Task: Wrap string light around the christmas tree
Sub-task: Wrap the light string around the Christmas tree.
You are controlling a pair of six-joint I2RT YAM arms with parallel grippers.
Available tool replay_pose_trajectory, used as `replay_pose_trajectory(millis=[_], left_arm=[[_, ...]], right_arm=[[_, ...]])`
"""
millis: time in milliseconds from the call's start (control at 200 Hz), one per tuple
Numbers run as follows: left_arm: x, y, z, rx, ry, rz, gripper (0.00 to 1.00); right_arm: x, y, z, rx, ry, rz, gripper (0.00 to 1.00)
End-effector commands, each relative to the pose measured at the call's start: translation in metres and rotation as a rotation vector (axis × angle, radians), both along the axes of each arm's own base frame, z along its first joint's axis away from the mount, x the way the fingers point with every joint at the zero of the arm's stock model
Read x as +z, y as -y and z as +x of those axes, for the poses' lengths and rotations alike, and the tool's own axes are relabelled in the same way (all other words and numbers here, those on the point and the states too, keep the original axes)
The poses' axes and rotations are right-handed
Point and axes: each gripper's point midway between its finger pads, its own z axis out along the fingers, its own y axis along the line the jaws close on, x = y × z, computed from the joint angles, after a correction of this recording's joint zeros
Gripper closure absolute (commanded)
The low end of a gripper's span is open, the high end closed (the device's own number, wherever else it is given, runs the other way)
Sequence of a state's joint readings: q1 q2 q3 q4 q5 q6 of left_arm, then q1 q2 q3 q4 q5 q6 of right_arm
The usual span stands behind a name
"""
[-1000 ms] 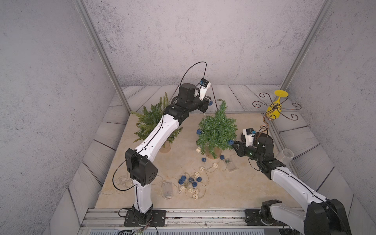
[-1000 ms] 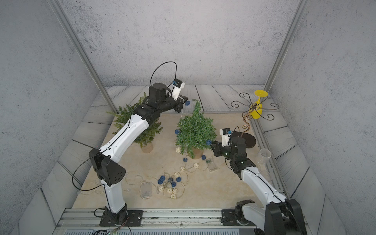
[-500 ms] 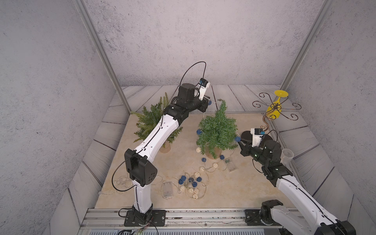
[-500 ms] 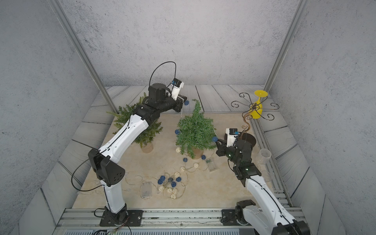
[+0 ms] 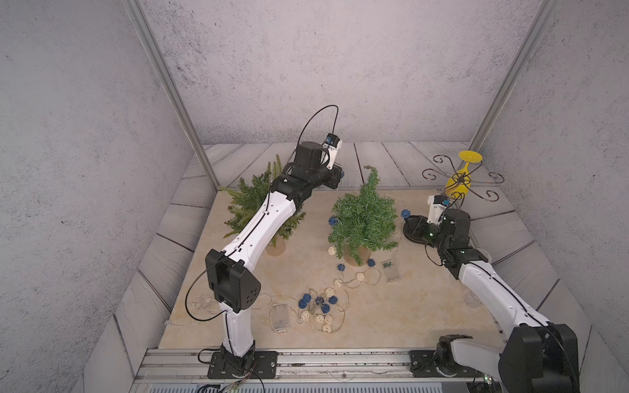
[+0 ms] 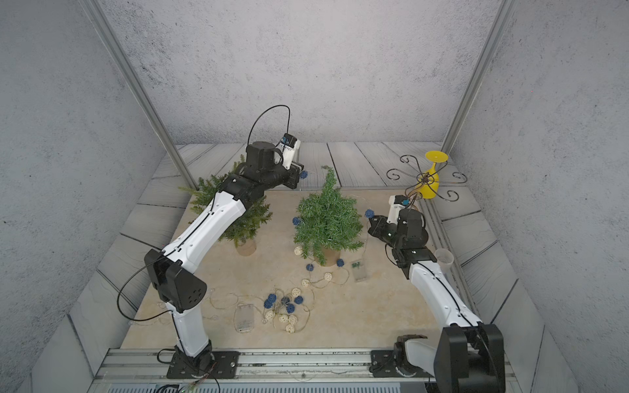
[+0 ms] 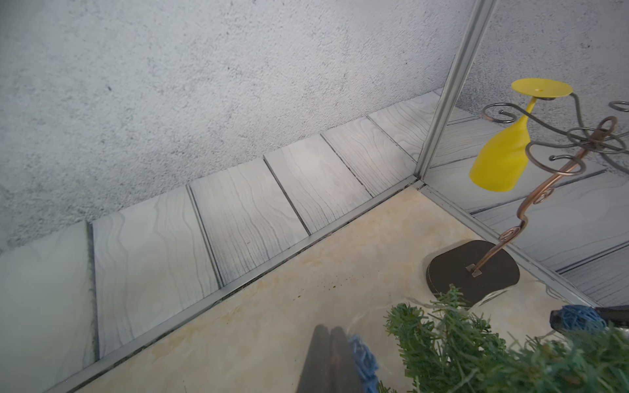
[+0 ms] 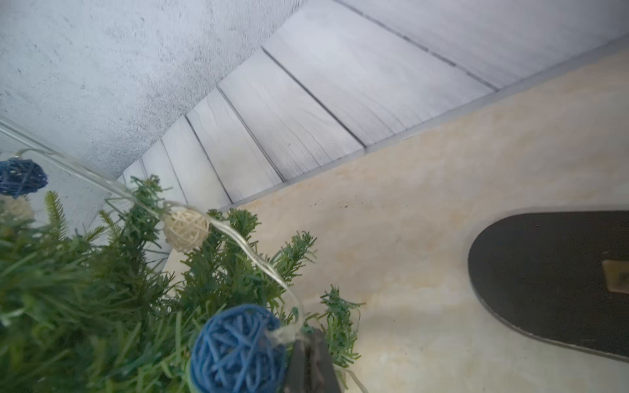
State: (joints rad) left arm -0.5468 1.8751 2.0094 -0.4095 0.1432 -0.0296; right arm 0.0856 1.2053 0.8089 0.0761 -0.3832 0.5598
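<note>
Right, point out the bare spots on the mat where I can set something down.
Barest: the front right of the mat, between the heaped string light and the right arm. Also the gap between the christmas tree and the second tree. Crowded: front centre, with the heap and battery box, and around the christmas tree's pot.

The left gripper (image 7: pixel 331 335) was blurred and cut off at the left wrist view's edge. The right gripper (image 8: pixel 311 340) was likewise in the right wrist view. In both top views the left arm (image 5: pixel 258 224) hid much of the 2nd tree (image 5: pixel 245 204). The string light (image 5: pixel 360 277) wire was too thin to trace through the christmas tree (image 5: pixel 366 221).
</note>
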Motion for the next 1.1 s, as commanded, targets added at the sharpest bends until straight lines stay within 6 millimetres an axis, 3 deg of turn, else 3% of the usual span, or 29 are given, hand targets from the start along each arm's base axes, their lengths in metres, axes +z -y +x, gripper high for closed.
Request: replay_pose_trajectory(millis=[0, 265, 350, 495, 611, 746, 896, 956, 1096], left_arm=[[0.013, -0.021, -0.012, 0.059, -0.007, -0.018, 1.0], [0.01, -0.047, -0.025, 0.135, -0.04, 0.017, 1.0], [0.01, -0.04, -0.017, 0.106, -0.043, 0.006, 1.0], [-0.013, -0.028, -0.001, 0.09, -0.119, 0.046, 1.0], [-0.028, -0.028, -0.004, 0.088, -0.138, 0.046, 1.0], [-0.025, -0.032, -0.011, 0.092, -0.118, 0.02, 1.0], [-0.017, -0.036, -0.021, 0.079, -0.118, 0.021, 1.0], [-0.017, -0.04, -0.027, 0.081, -0.126, 0.025, 1.0], [-0.014, -0.044, -0.047, 0.036, -0.143, -0.016, 1.0]], right_arm=[[0.004, -0.017, -0.005, 0.083, -0.031, 0.043, 1.0], [-0.007, -0.027, -0.013, 0.123, -0.097, 0.03, 1.0], [-0.008, -0.023, -0.005, 0.1, -0.118, 0.0, 1.0], [-0.014, -0.015, 0.007, 0.06, -0.16, -0.026, 1.0], [-0.02, -0.021, 0.003, 0.098, -0.177, -0.003, 1.0], [-0.021, -0.017, 0.005, 0.087, -0.184, -0.02, 1.0], [-0.009, -0.025, 0.001, 0.134, -0.156, 0.012, 0.87], [-0.006, -0.027, -0.001, 0.142, -0.144, 0.019, 0.73], [-0.008, -0.021, -0.015, 0.122, -0.143, 0.007, 0.52]])
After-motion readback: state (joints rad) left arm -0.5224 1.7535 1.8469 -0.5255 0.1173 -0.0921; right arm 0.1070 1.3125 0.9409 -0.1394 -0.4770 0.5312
